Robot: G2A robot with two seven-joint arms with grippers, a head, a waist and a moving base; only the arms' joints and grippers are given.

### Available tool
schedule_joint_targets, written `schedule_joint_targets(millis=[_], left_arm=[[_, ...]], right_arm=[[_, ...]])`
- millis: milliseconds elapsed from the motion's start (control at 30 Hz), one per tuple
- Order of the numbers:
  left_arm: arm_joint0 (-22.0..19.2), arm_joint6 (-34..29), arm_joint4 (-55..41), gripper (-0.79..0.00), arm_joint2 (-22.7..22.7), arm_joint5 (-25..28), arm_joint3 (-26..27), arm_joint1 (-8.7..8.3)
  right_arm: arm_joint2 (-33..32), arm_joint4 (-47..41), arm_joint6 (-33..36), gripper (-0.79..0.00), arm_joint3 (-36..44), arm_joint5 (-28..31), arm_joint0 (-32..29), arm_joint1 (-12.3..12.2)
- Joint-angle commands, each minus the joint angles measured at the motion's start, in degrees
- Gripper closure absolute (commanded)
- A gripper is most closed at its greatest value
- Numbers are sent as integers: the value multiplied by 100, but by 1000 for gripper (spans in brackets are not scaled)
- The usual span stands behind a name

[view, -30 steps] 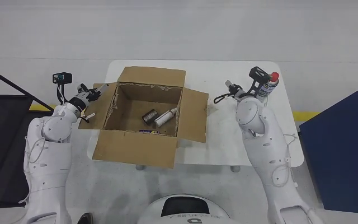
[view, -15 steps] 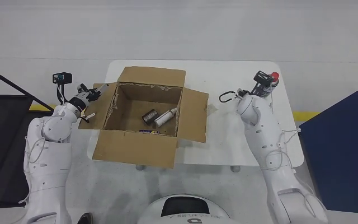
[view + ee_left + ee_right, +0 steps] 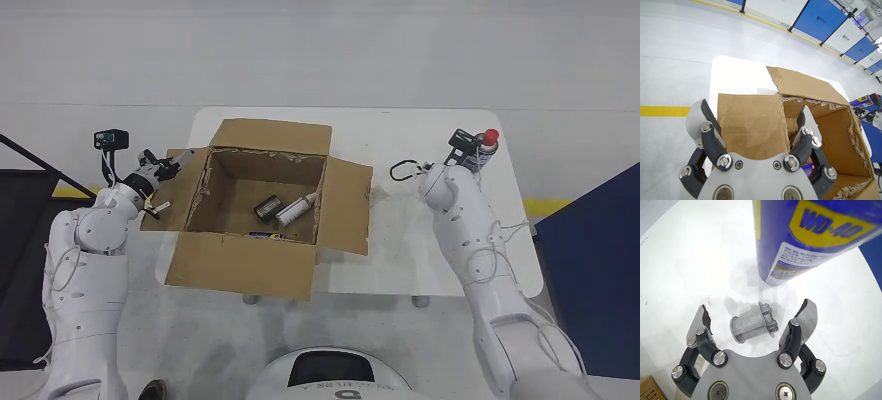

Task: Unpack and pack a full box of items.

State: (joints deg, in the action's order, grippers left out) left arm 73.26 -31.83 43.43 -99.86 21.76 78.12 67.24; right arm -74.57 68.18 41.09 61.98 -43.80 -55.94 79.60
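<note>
The white table (image 3: 430, 250) carries an open cardboard box (image 3: 240, 265) on its left half, with a dark item (image 3: 266, 207) and a white tube (image 3: 297, 210) lying on the bottom. The left gripper (image 3: 753, 106) is above the box's left flap, fingers wide apart and holding nothing. A blue spray can (image 3: 791, 237) stands upright near the table's far right corner. The right gripper (image 3: 755, 305) is also spread wide and empty. A small clear plastic cylinder (image 3: 753, 325) lies on the table between its fingers, touching neither.

Open cardboard box (image 3: 270, 135) on white table (image 3: 420, 250), holding dark can (image 3: 266, 207) and white tube (image 3: 297, 211). Left gripper (image 3: 172, 163) at its side flap (image 3: 175, 207), right gripper (image 3: 468, 155) beside red-capped spray can (image 3: 487, 142).
</note>
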Motion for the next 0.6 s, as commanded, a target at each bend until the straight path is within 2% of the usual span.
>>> schedule_joint_targets(millis=[0,200,333,400,533,567], left_arm=[[0,0,0,-785,0,0,0,0],[0,0,0,-785,0,0,0,0],[0,0,0,-785,0,0,0,0],[0,0,0,-785,0,0,0,0],[0,0,0,-785,0,0,0,0],[0,0,0,-785,0,0,0,0]], right_arm=[[42,102,41,-785,-68,44,-3,0],[203,390,198,-730,-115,207,-72,12],[239,539,338,-579,-66,280,-124,12],[233,590,392,-440,-54,304,-146,10],[213,670,446,-354,-55,309,-165,13],[212,689,449,-308,-57,299,-165,16]])
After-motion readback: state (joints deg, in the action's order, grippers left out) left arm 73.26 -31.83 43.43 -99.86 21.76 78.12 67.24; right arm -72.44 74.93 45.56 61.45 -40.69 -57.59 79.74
